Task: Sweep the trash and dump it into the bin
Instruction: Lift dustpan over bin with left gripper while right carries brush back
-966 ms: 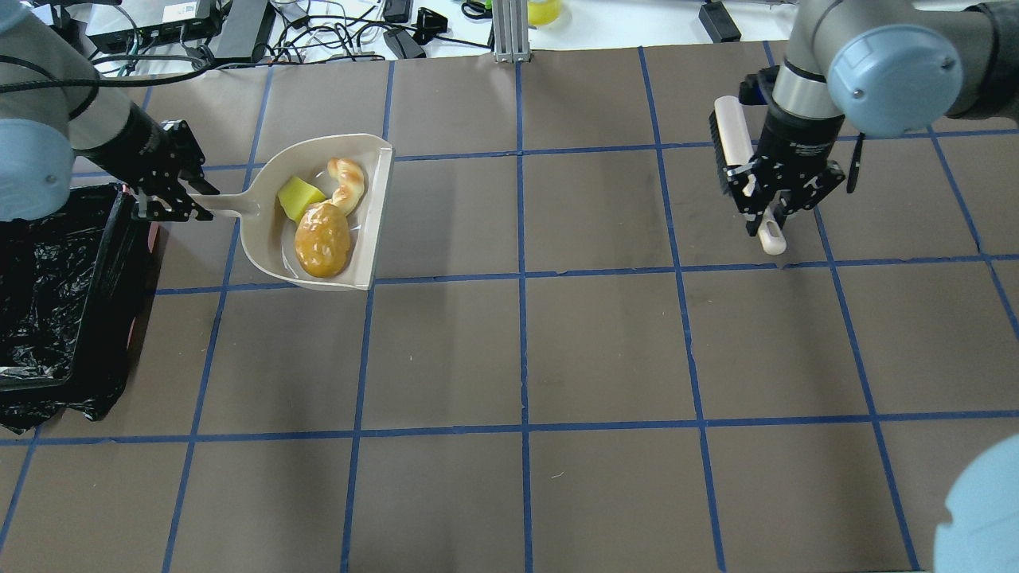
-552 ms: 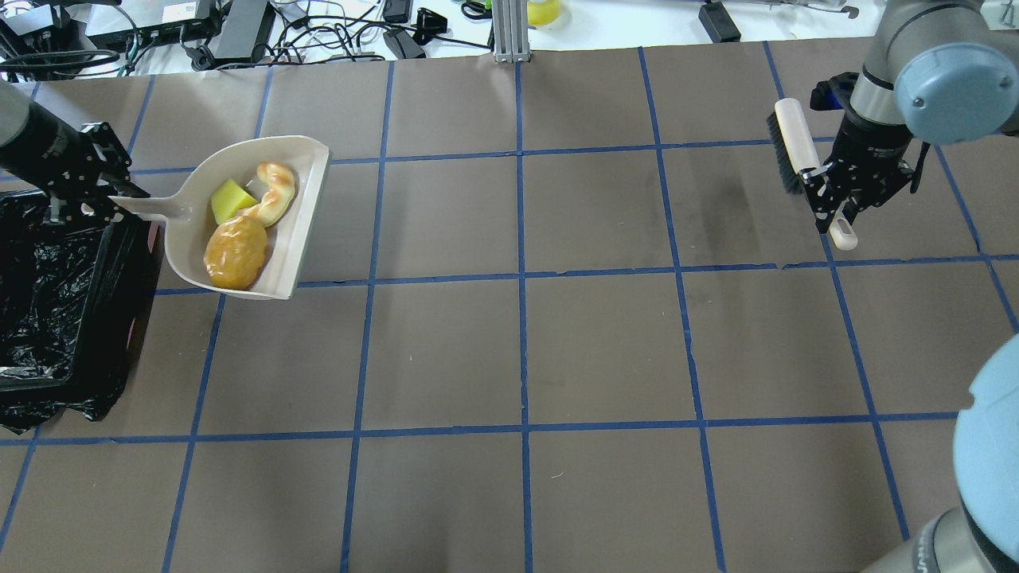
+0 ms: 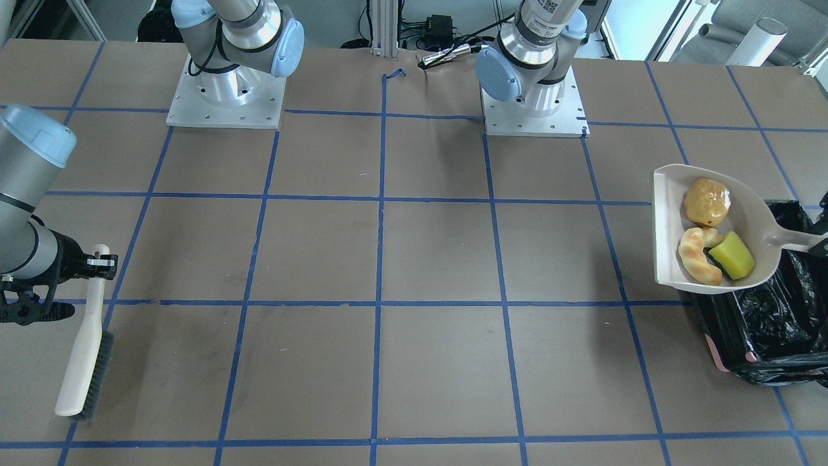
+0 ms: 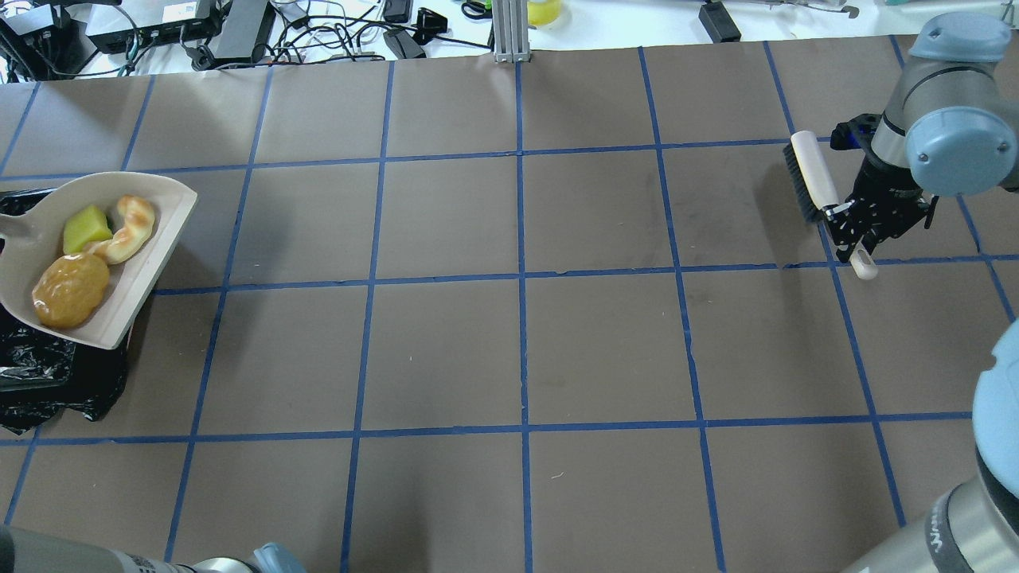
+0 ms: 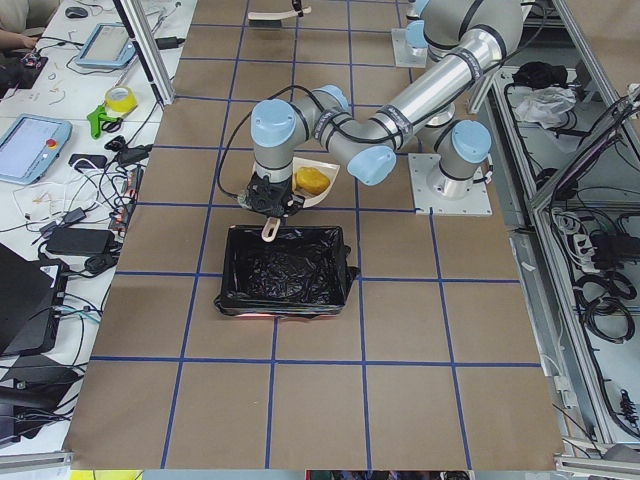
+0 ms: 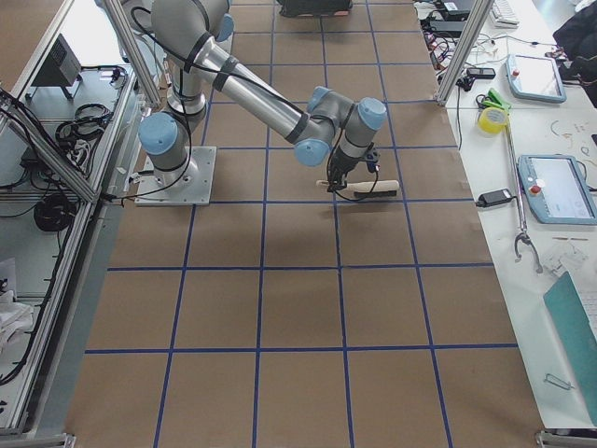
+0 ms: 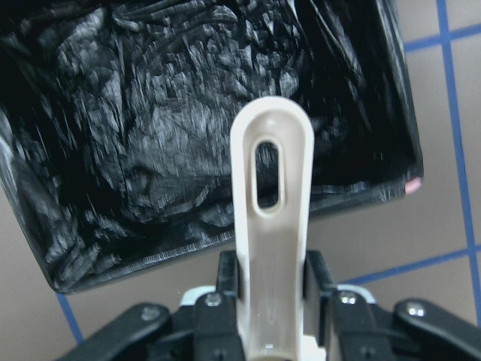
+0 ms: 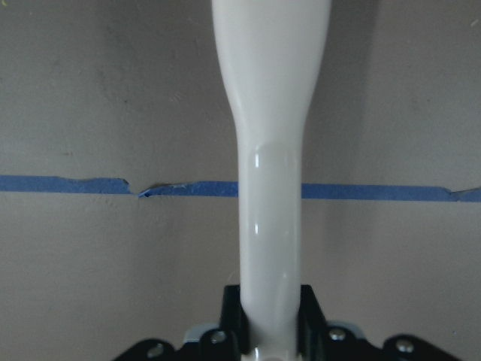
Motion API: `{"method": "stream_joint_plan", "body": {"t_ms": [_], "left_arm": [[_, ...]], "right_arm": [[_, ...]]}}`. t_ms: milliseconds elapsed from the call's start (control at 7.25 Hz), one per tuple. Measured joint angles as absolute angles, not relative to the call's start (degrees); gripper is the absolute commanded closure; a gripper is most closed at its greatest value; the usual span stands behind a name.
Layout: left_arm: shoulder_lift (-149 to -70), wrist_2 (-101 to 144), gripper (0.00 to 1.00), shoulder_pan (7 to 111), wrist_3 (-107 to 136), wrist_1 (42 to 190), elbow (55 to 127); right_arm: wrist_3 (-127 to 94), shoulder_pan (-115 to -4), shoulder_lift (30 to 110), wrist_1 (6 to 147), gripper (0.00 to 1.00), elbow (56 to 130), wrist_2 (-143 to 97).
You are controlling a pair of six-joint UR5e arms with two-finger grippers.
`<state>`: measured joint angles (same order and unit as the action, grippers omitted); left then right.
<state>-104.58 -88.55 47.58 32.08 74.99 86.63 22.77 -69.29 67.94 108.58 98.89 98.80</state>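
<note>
The beige dustpan [image 4: 163,227] holds the croissant [image 4: 131,231], the yellow sponge [image 4: 86,228] and the tan-brown lump [image 4: 70,290]. It hangs over the right edge of the black-lined bin [image 4: 48,382]. The front view shows the pan [image 3: 669,233] above the bin [image 3: 776,323]. My left gripper [image 7: 272,282] is shut on the dustpan handle [image 7: 270,195], whose end is over the bin's black bag [image 7: 150,135]. My right gripper [image 4: 856,231] is shut on the handle of the beige hand brush [image 4: 808,179] at the table's right side.
The brown table [image 4: 517,342] carries a grid of blue tape. Cables and boxes [image 4: 199,24] lie beyond its far edge. A pink rim corner [image 3: 715,353] of the bin shows. The brush [image 3: 84,349] hangs just above the table.
My left arm has carried the loaded dustpan leftward until it overlaps the bin. My right arm has moved the brush to the right.
</note>
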Motion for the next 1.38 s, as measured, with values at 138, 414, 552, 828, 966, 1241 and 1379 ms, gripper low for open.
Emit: {"method": "stream_joint_plan", "body": {"t_ms": [138,414,552,828,966,1241,1379], "left_arm": [[-105.7,-88.7,1.0,46.0,29.2,74.5,85.4],[-107.6,-90.1,1.0,43.4,24.6,71.7,83.1],[-108.8,-90.5,1.0,42.2,22.1,69.3,82.5],[-110.9,-90.7,1.0,40.5,18.5,65.3,81.0],[-111.9,-90.7,1.0,40.1,17.1,64.7,79.5],[-113.4,-90.7,1.0,39.5,15.0,60.9,78.0],[-114.0,-90.6,1.0,39.5,13.3,57.2,78.2]], "right_arm": [[23.0,-69.3,67.9,108.7,0.67,99.1,98.9],[23.1,-69.3,67.8,108.8,0.62,99.4,98.9],[23.0,-69.3,67.8,108.8,0.54,99.5,98.9],[22.9,-69.3,67.5,108.8,0.46,99.5,98.9],[22.9,-69.3,67.3,108.8,0.4,99.5,98.9],[22.9,-69.3,67.3,108.8,0.24,99.4,98.8],[23.0,-69.3,67.5,108.8,0.0,99.2,98.6]]}}
